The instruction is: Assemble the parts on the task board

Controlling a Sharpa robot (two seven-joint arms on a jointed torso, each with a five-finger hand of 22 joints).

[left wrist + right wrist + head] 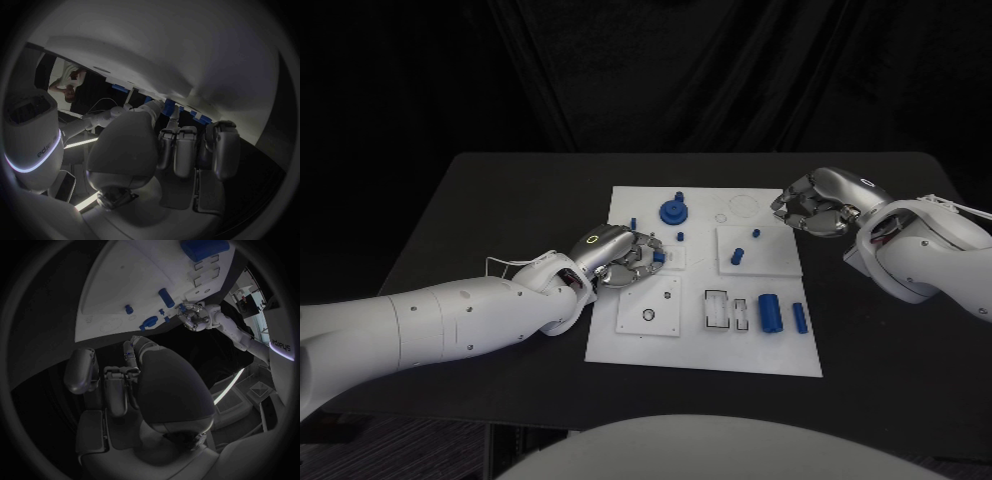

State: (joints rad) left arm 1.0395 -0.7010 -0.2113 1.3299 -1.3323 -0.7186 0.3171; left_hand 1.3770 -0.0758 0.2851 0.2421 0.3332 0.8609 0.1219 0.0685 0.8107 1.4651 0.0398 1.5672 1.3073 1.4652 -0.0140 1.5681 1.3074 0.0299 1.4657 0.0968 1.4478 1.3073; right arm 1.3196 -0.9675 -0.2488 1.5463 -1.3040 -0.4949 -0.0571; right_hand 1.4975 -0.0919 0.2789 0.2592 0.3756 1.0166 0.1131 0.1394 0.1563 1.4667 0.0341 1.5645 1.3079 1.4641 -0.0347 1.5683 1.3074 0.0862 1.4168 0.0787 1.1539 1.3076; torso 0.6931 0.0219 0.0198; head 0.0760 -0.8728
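On the task board (625,340), left hand (629,258) pinches blue part (656,256).

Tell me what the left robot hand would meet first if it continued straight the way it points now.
Probably the small blue part just before the left robot hand on the task board; whether they already touch is unclear.

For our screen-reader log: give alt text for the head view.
The left silver hand holds a small blue part over the white task board on a black table. The right silver hand hovers at the board's far right corner.
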